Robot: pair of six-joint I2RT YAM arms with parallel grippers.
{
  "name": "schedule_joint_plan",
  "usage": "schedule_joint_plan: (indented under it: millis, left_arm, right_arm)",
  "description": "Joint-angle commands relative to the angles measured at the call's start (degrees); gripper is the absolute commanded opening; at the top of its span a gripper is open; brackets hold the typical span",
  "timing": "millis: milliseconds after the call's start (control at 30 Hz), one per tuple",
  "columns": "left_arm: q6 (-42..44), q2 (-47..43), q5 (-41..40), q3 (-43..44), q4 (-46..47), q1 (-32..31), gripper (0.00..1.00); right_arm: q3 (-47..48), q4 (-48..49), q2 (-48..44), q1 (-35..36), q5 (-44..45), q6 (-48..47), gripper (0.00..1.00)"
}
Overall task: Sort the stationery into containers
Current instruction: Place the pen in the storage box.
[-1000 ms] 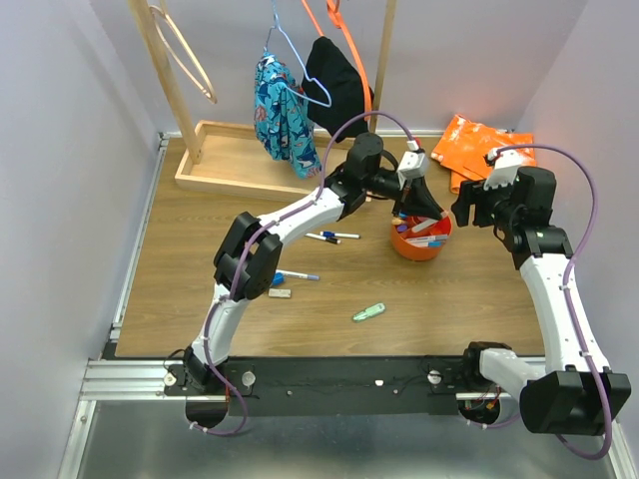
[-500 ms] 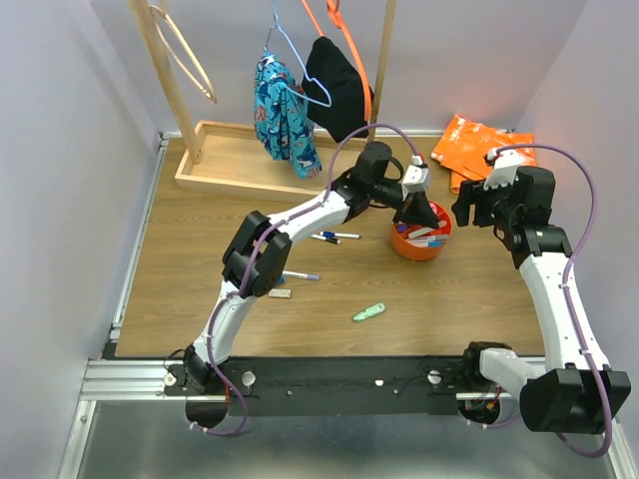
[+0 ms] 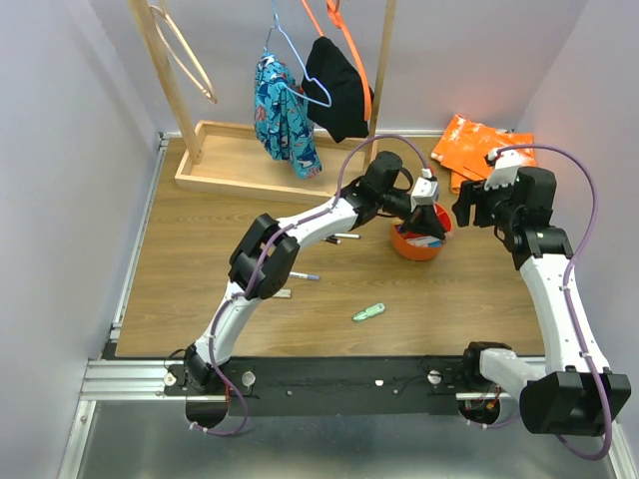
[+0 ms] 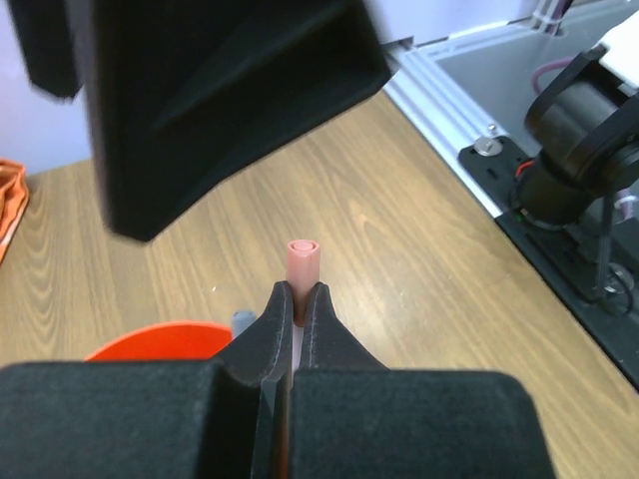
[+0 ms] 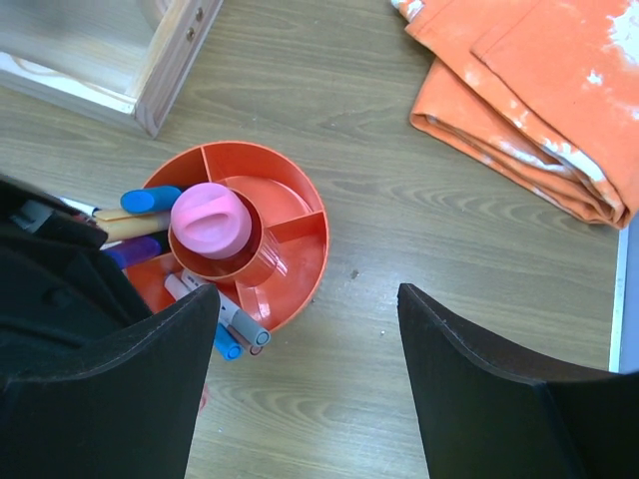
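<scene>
The round orange cup (image 3: 414, 245) stands right of centre. In the right wrist view its rim (image 5: 318, 239) encloses a pink highlighter (image 5: 208, 218) in the middle well, with blue, yellow and purple highlighters and grey- and blue-capped pens (image 5: 243, 330) in the outer sections. My left gripper (image 3: 427, 214) hangs over the cup, shut on a thin pen with a red cap (image 4: 302, 261). My right gripper (image 5: 310, 349) is open and empty, just right of the cup. A mint-green piece (image 3: 368, 312), a blue-capped pen (image 3: 300, 275) and more pens (image 3: 345, 238) lie on the table.
An orange cloth lies at the back right, close behind my right gripper. A wooden tray base (image 3: 235, 168) with posts stands at the back. A patterned garment (image 3: 284, 115) and a black garment (image 3: 337, 80) hang above it.
My left gripper has moved down with the pen, still above the cup. The right arm has not moved.
</scene>
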Motion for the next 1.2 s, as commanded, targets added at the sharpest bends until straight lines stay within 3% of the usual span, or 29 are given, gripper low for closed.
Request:
schedule_joint_plan:
  millis: [0, 433, 700, 800, 867, 1067, 1167]
  left_arm:
    - [3.9, 2.3, -2.0, 3.2, -3.4, 0.1, 0.0]
    - [8.7, 2.6, -2.3, 1.1, -6.2, 0.3, 0.0]
    - [20.9, 1.4, -4.9, -0.9, -15.7, 0.9, 0.15]
    - [22.0, -0.1, -5.9, -2.3, -16.0, 1.1, 0.33]
    - [23.0, -2.0, -6.8, -4.0, -15.3, 1.0, 0.38]
    - [24.6, -9.2, -9.7, -4.6, -16.1, 1.0, 0.47]
    - [29.1, -14.4, -13.0, -2.8, -24.9, 0.9, 0.47]
  right_arm:
    - [-2.2, -1.2, -2.4, 0.1, 0.8, 0.0, 0.8]
    - [-2.0, -0.2, -0.6, 0.1, -0.2, 0.1, 0.8]
    - [-1.5, 0.4, 0.8, 0.1, -0.7, 0.5, 0.8]
    - [-1.0, 0.7, 1.1, 0.1, -0.8, 0.5, 0.8]
    - [-0.8, 1.0, 1.3, 0.1, -1.0, 0.8, 0.8]
    - [1.3, 0.9, 1.8, 0.1, -1.6, 0.6, 0.8]
    - [1.2, 1.2, 1.1, 0.1, -1.9, 0.3, 0.8]
